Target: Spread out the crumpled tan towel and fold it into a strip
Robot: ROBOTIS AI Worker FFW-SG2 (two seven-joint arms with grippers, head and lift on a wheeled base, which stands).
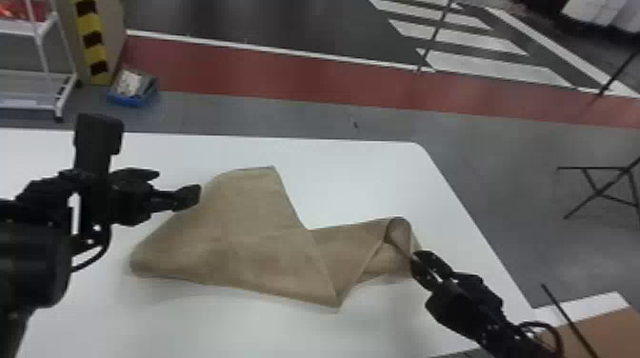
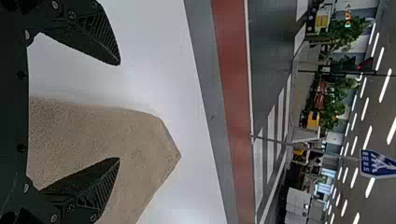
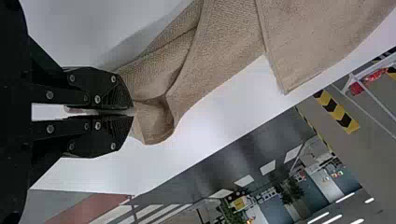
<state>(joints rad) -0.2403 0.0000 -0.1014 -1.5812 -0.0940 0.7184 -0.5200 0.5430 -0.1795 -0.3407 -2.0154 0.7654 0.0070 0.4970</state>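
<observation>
Okay, so the tan towel (image 1: pixel 228 238) lies on the white table (image 1: pixel 362 181) with its long axis running mostly left to right, the right end angled in a bit toward the robot. The broad part on the left looks fairly flat. The narrower right part is folded over on itself, with a curled loop at the end.

Right gripper (image 3: pixel 133 112) has its fingers closed on that curled end, pinching a bit of cloth. Left gripper (image 1: pixel 145 162) is empty with its fingers spread wide, over by the towel's far left side. From the left wrist you can see one finger out over bare table and the other over the cloth, so the edge passes through the gap.

IMO the whole thing hinges on that far corner (image 2: pixel 175 154). It's out ahead of the left fingertips and off to the robot's right, and the left arm is clearly the nearer one for it. I'd shift left gripper right and forward, get low, then close on the corner while the right one keeps its end pinned.

Spreading looks only partway done to me, no strip yet. Main risk is grabbing air or two layers, or tugging the right end into a tighter twist.
</observation>
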